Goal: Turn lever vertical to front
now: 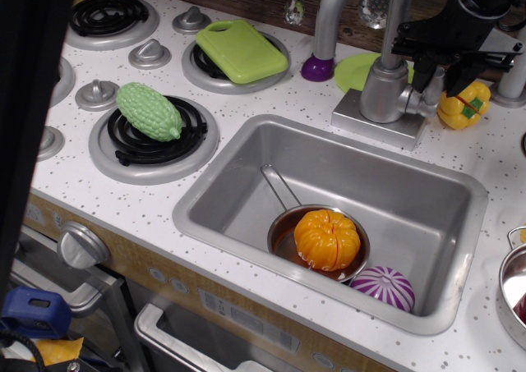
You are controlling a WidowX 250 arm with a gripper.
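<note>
On the speckled white counter (271,101), a steel sink (246,175) sits beside stove burners (152,134).

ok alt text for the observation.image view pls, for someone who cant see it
A black gripper sits over the upright grey lever on the right side of a toy kitchen faucet. Below, the sink holds a small pan with an orange pumpkin and a purple onion; a green gourd lies on a burner.
</note>
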